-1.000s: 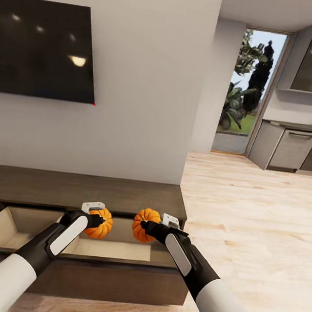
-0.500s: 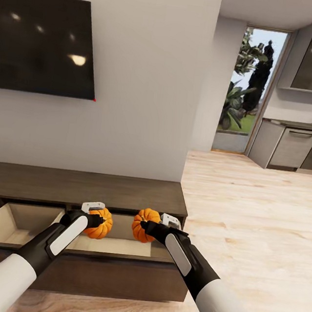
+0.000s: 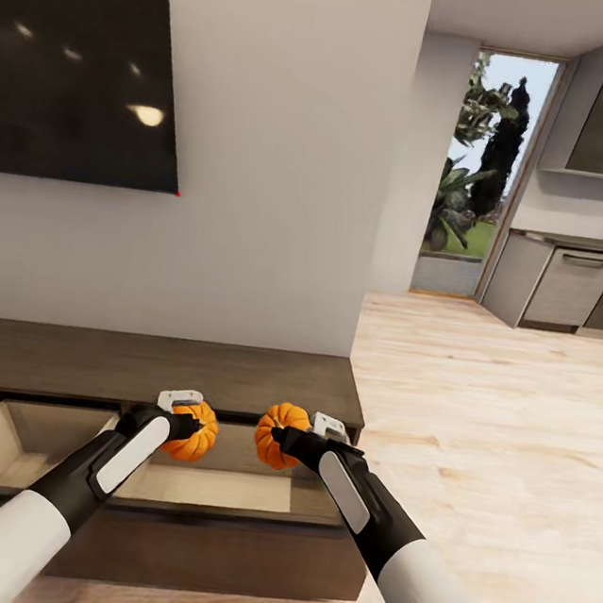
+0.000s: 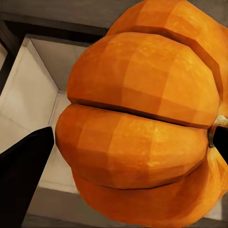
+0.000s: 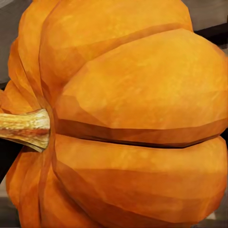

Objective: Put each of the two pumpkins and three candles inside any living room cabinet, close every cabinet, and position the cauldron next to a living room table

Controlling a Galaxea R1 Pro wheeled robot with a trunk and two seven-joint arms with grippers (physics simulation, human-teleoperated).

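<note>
1. A living room wall [image 3: 278,194] with a dark screen [image 3: 83,82] is facing the robot, above the cabinet [image 3: 159,368].
2. The left gripper [image 3: 191,428] is clenching the left pumpkin [image 3: 197,432]; the right gripper [image 3: 280,437] is grasping the right pumpkin [image 3: 277,430].
3. Both pumpkins are hanging above the open drawer [image 3: 210,489], its pale inside showing.
</note>
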